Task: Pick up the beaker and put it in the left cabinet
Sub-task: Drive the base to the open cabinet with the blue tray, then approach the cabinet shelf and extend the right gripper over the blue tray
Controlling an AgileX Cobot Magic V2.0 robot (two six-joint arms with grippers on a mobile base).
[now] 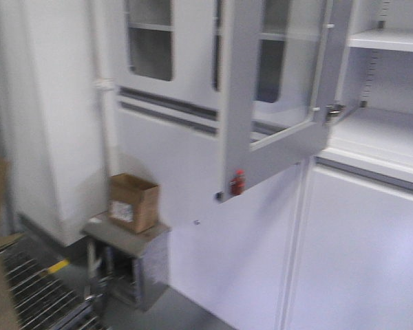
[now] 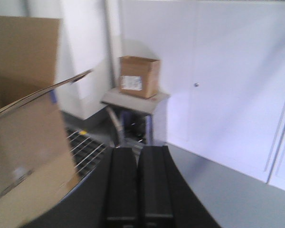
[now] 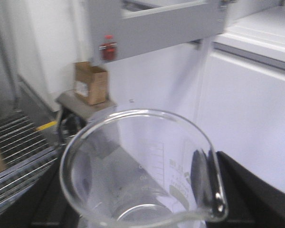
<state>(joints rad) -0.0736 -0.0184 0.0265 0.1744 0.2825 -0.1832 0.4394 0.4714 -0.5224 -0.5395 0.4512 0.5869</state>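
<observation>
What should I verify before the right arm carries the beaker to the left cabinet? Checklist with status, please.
1. Grasp: ok. The right gripper is shut on the beaker, with a pad against its wall on each side.
2. Contents: ok. The beaker looks empty.
3. Access to the left cabinet: ok. Its door is swung open and a shelf is exposed.
4. Landing spot: cannot tell. Only part of the shelf shows, and it is blurred.
5. Door clearance: cannot tell. In the right wrist view the door's lower edge hangs above and ahead of the beaker.
6. Other arm: ok. The left gripper is shut and empty, pointing toward a cardboard box by the wall.
</observation>
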